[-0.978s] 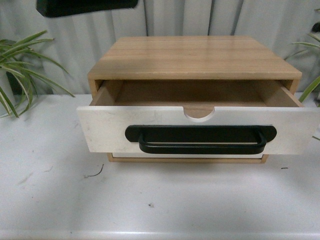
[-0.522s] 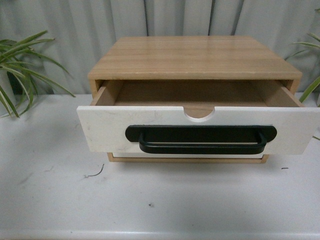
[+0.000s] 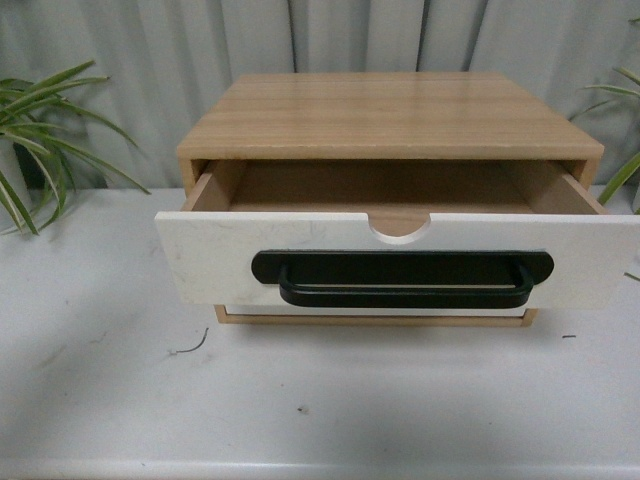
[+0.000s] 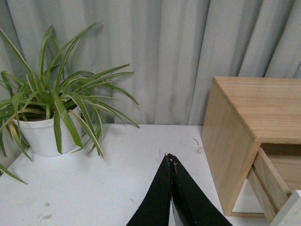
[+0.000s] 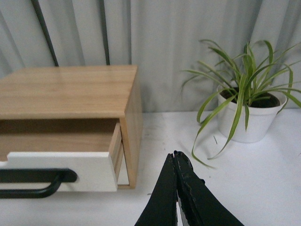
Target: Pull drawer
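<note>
The drawer (image 3: 200,262) stands well out of its wooden case (image 3: 390,115), near the worktop's (image 3: 100,400) back edge — the pull looks done. The left tool (image 4: 170,157) and right tool (image 5: 175,155) are clenched empty, off the black handle (image 3: 402,280); pull further only straight, toward the front edge.

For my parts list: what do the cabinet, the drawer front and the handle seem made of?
Cabinet: likely light wood, matte; straight grain lines show. Drawer front: white painted board, apparently, with faint scuffs. Handle: black, smooth, slight sheen; metal or plastic, unclear.
</note>
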You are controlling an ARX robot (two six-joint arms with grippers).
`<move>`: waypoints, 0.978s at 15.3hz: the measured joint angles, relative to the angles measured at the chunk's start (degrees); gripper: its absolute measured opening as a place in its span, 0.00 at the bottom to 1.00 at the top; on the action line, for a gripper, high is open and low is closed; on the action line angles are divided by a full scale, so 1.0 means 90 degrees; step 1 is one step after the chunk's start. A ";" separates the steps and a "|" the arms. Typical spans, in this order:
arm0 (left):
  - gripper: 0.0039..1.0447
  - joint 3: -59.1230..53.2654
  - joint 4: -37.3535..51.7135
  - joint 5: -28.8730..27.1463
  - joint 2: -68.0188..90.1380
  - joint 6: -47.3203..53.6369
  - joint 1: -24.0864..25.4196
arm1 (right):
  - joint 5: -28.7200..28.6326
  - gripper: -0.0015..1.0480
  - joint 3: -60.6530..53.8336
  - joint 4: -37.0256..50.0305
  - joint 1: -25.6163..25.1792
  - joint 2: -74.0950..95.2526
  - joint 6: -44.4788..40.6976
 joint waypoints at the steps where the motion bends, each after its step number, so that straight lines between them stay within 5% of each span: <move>1: 0.01 -0.0236 -0.0005 -0.0175 -0.0245 -0.0019 -0.0172 | 0.0187 0.02 -0.0104 0.0010 0.0109 -0.0340 -0.0015; 5: 0.01 -0.0908 -0.0260 -0.0697 -0.1139 -0.0019 -0.0699 | 0.1098 0.02 -0.0602 -0.0155 0.1088 -0.0950 0.0000; 9: 0.01 -0.1338 -0.0777 -0.1430 -0.2035 -0.0022 -0.1542 | 0.1197 0.02 -0.0882 -0.0381 0.1076 -0.1433 0.0002; 15: 0.01 -0.1722 -0.1292 -0.1520 -0.2965 -0.0022 -0.1513 | 0.1205 0.02 -0.1173 -0.1132 0.1076 -0.2387 0.0005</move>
